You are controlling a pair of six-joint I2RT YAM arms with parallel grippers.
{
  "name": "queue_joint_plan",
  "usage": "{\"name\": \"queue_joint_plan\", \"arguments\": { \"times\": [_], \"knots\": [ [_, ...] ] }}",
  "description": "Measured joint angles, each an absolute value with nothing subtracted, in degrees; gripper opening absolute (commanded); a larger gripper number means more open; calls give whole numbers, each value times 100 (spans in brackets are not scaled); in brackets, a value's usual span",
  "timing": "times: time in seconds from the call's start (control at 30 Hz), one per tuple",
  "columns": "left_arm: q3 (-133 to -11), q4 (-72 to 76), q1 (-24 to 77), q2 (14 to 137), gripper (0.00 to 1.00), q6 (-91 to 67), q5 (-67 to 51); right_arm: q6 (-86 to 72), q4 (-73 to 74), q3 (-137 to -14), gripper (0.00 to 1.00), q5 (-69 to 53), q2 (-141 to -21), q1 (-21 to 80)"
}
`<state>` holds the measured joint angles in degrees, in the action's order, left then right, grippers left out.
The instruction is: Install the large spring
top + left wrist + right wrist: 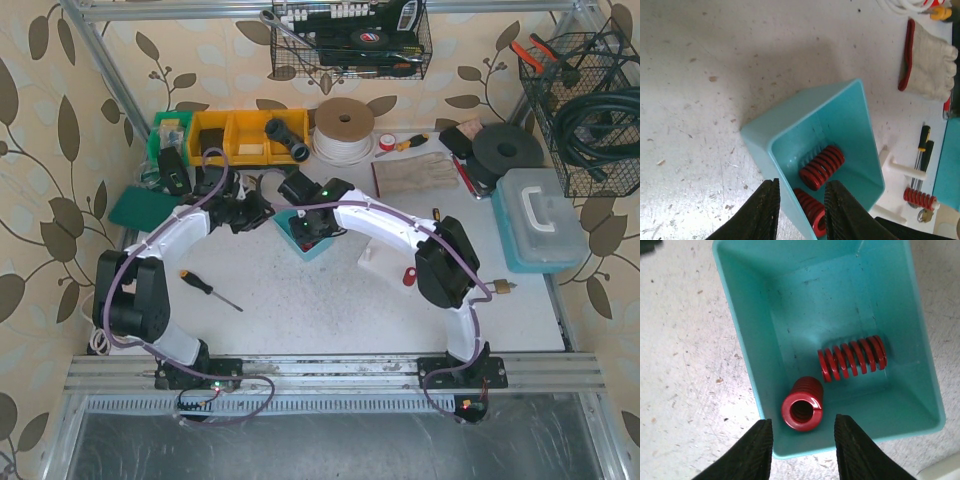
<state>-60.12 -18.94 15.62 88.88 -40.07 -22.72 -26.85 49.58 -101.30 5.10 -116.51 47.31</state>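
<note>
A: How should the right gripper take it?

B: Come down square, so both fingers meet the coils at mid-body rather than the end ring, then close gently. The spring is round, and I judge a lopsided pinch could roll it away.

A: Is it gripping now?

B: No. Its jaws stand partly apart, above the spring, with gaps showing. It holds nothing.

A: And the left gripper?

B: Partly apart too, in the air beside the bin, with nothing between them.

A: What lies around?

B: A second spring lies flat just beside the first, inside the bin, mid-tabletop. A white stand waits near.
</note>
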Motion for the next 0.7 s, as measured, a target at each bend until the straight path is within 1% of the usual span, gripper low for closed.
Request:
{"name": "queue_joint_plan", "arguments": {
  "times": [0.13, 0.33, 0.7],
  "knots": [
    [-6012, -1782, 1420, 8910, 30, -4077, -2333, -2547, 4998, -10130, 29, 510, -11679, 4724],
    [-6010, -1579, 1409, 8971, 30, -4202, -2567, -2270, 5002, -10136, 25, 412, -11732, 4711],
    [-5964, -1437, 1409, 9076, 30, -4331, -2716, -2027, 5107, -10193, 23, 257, -12042, 4569]
  ]
}}
